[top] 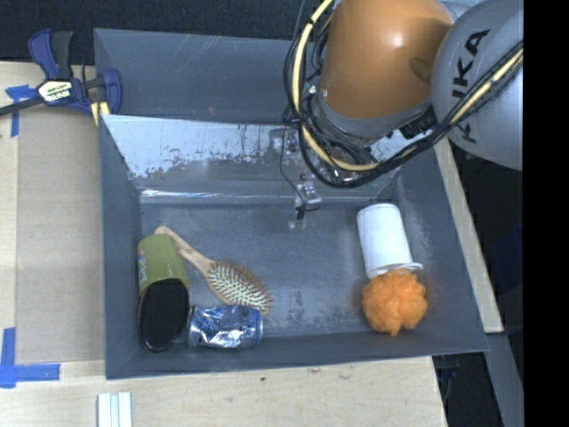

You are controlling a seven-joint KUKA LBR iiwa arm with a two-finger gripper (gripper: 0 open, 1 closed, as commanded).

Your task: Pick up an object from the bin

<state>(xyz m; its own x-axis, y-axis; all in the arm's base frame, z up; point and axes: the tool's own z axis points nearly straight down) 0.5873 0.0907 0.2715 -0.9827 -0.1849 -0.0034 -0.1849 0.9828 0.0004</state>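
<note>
The robot's gripper [302, 205] hangs under its orange wrist cover over bare floor near the middle back of the grey metal bin [267, 69]; I cannot tell whether it is open or closed. The nearest thing is a white cylinder [384, 237] lying to its right, touching an orange fluffy ball [395, 301] at the front. Well apart in the front left corner are a wooden hairbrush [222, 276], a green cup [160, 258], a black oval object [164, 315] and a crumpled blue packet [225, 326].

The orange cover [382, 47] hides one corner of the bin [120, 256].
</note>
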